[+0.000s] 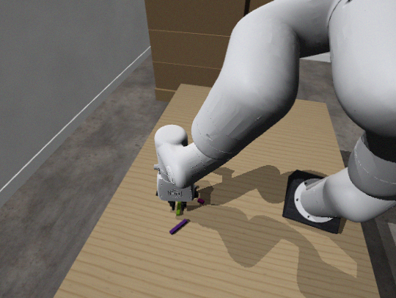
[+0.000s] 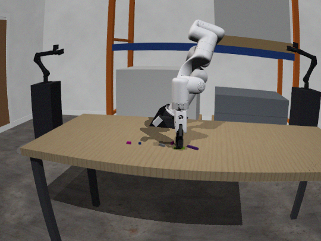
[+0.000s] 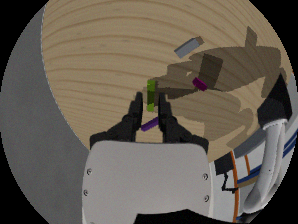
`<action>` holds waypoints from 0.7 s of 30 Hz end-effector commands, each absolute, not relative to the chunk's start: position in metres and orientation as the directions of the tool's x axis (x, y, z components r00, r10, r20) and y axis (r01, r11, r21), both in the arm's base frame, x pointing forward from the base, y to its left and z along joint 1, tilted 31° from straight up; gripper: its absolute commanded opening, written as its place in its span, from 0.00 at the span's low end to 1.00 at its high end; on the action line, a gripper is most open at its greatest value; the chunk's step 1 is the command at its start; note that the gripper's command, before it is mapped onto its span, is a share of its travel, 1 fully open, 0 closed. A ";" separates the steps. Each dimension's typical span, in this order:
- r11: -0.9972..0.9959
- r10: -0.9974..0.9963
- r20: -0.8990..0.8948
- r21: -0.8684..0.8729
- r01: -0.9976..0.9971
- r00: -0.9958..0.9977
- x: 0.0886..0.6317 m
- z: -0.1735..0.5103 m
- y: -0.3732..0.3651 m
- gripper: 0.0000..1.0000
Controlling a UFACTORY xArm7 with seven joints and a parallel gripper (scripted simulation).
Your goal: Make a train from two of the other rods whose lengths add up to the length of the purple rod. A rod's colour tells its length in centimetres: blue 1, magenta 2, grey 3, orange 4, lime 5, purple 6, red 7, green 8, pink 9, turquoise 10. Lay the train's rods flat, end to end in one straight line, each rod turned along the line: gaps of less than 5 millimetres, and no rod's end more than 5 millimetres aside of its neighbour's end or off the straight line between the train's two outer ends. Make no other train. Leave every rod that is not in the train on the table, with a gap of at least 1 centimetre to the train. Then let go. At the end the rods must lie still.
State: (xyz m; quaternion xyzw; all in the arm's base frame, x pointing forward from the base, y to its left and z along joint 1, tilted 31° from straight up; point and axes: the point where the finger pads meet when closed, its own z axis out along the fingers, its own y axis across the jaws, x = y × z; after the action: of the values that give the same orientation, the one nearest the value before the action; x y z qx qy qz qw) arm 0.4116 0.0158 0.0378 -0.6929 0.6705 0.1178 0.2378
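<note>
Two magenta rods (image 1: 201, 201) (image 2: 128, 142) (image 2: 172, 143) (image 3: 200, 84), one lime (image 1: 178, 210) (image 2: 183, 148) (image 3: 151, 95), one purple (image 1: 178, 227) (image 2: 192, 147) (image 3: 149, 124)

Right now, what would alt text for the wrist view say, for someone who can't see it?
The gripper stands open, the lime rod visible in the gap between its black fingers. A purple rod shows nearer the palm; grey and magenta rods lie apart on the wooden table.
</note>
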 end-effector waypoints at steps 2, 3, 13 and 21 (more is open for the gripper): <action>0.014 -0.874 -0.481 -0.174 -0.985 0.072 0.413 0.034 0.017 0.24; 0.014 -0.874 -0.481 -0.174 -0.985 0.072 0.414 0.034 0.017 0.24; 0.014 -0.874 -0.481 -0.174 -0.985 0.072 0.414 0.029 0.020 0.24; 0.014 -0.874 -0.481 -0.174 -0.985 0.072 0.414 0.028 0.020 0.24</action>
State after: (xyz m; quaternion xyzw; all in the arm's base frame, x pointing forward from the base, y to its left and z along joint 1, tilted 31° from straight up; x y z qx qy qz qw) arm 0.4134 0.0213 0.0281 -0.6928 0.6705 0.1179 0.2378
